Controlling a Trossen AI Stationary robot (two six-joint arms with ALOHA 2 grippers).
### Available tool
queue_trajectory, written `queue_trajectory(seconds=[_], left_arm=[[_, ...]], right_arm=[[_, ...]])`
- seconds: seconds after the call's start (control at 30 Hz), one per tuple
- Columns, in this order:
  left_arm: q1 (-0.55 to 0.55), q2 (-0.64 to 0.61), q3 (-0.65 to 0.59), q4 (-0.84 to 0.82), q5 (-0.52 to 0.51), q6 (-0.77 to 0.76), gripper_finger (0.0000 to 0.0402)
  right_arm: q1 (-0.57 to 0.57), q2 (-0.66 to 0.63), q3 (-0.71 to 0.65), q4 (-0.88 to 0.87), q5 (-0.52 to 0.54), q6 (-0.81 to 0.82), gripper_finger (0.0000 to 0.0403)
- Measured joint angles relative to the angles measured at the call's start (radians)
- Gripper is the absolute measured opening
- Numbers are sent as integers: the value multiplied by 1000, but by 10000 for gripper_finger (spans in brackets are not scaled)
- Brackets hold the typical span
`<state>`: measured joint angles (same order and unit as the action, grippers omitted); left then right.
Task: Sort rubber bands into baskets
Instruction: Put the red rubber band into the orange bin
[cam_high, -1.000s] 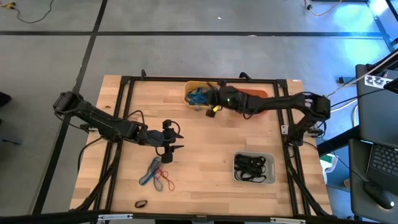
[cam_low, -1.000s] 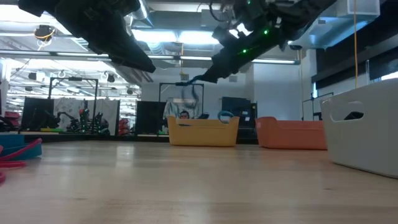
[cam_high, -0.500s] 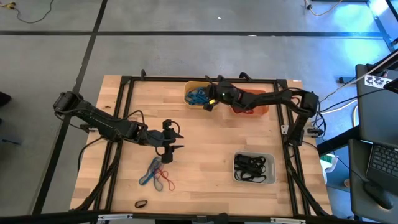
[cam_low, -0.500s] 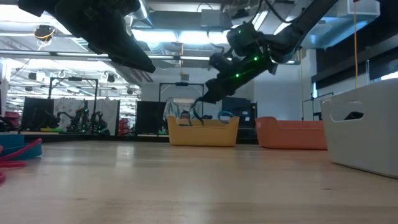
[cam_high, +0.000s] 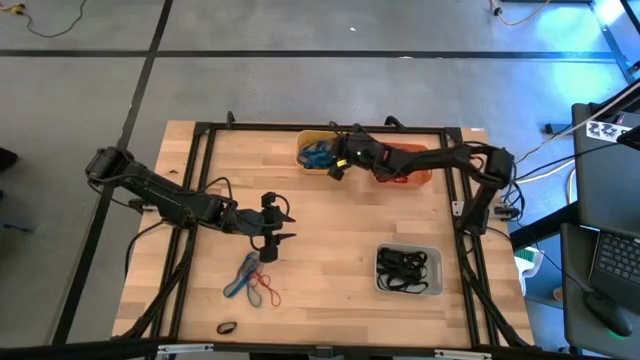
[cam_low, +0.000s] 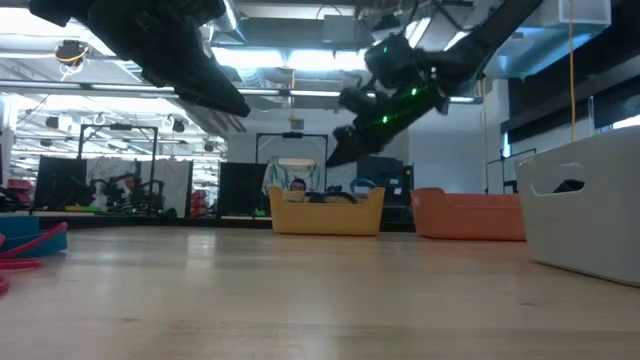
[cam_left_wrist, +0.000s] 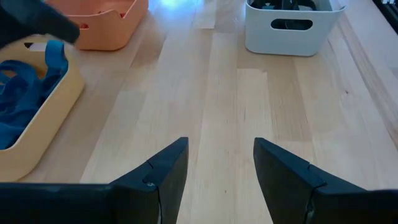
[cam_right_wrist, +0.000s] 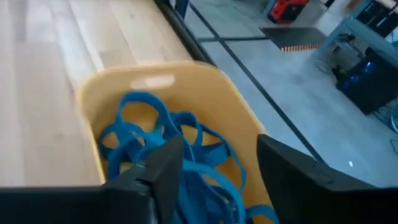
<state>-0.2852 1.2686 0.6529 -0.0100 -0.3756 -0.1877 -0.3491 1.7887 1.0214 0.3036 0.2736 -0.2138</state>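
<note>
Left arm: the left hand waits over the middle-left of the pale wooden slatted worktop, its two dark fingers spread apart and holding nothing.
Loose bands: a small tangle of thin blue and red rubber loops lies on the worktop just below that hand; a single black loop sits apart near the front edge.
Yellow basket: the small yellow plastic tub with rounded corners stands at the far edge, with a heap of blue bands lying inside it.
Right arm: the right hand hovers at the yellow tub's near right corner, just above its rim; its fingers stand apart with nothing between them.
Orange basket: the orange plastic tub sits just beside the yellow one, partly under the right arm; something red shows inside.
Grey basket: the pale translucent tub stands near the front right, well apart from the others, holding black bands.
Step in hand: by my reading, a blue band has been delivered — the right hand is empty above the tub.
Next move: likely a return to the loose tangle, which calls for separating one loop — red to orange, blue to yellow.
</note>
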Motion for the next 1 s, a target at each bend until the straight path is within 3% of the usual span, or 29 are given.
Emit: queue_trajectory(seconds=[0.13, 0.33, 0.57, 0.8, 1.0], left_arm=[[0, 0, 0, 1, 0, 0, 180], [-4, 0, 0, 8, 0, 0, 180], [-36, 0, 0, 48, 0, -11, 180], [-100, 0, 0, 77, 2, 94, 180], [-174, 2, 4, 69, 56, 125, 180]], right_arm=[[47, -85, 0, -46, -4, -7, 225], [183, -224, 1, -163, -10, -15, 226], [412, -268, -3, -331, -154, 40, 225], [609, -261, -101, -286, -217, 98, 225], [686, -260, -207, -163, -213, 189, 225]])
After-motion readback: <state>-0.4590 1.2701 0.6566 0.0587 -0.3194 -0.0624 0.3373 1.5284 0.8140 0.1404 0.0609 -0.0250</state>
